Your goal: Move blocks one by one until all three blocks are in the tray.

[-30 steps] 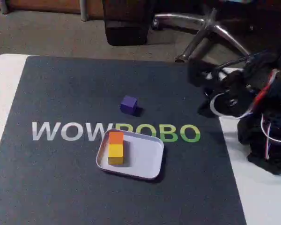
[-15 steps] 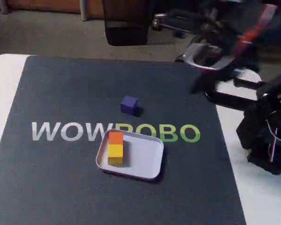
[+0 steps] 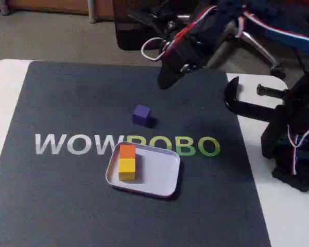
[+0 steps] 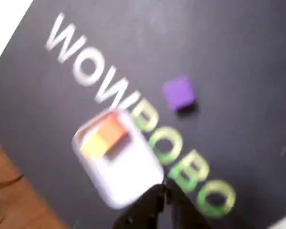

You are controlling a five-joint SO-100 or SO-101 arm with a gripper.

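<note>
The purple block (image 3: pixel 141 115) (image 4: pixel 178 92) sits alone on the dark mat, just behind the white tray (image 3: pixel 157 174) (image 4: pixel 126 179). Inside the tray, along its left side in the fixed view, the orange block (image 3: pixel 127 151) (image 4: pixel 113 129) and the yellow block (image 3: pixel 126 167) (image 4: pixel 92 144) touch each other. My gripper (image 3: pixel 166 81) (image 4: pixel 166 188) hangs in the air over the mat's far edge, behind and to the right of the purple block. Its fingers meet at the tips and hold nothing. The wrist view is motion-blurred.
The mat (image 3: pixel 67 103) carries WOWROBO lettering (image 3: pixel 77 144) across its middle. The arm's base and cables (image 3: pixel 293 139) stand on the white table at the right. A chair base (image 3: pixel 247 36) and floor lie beyond the far edge.
The arm has risen from its folded pose at the right and swung left, carrying the gripper over the mat's far edge. The blocks and the tray have not moved.
</note>
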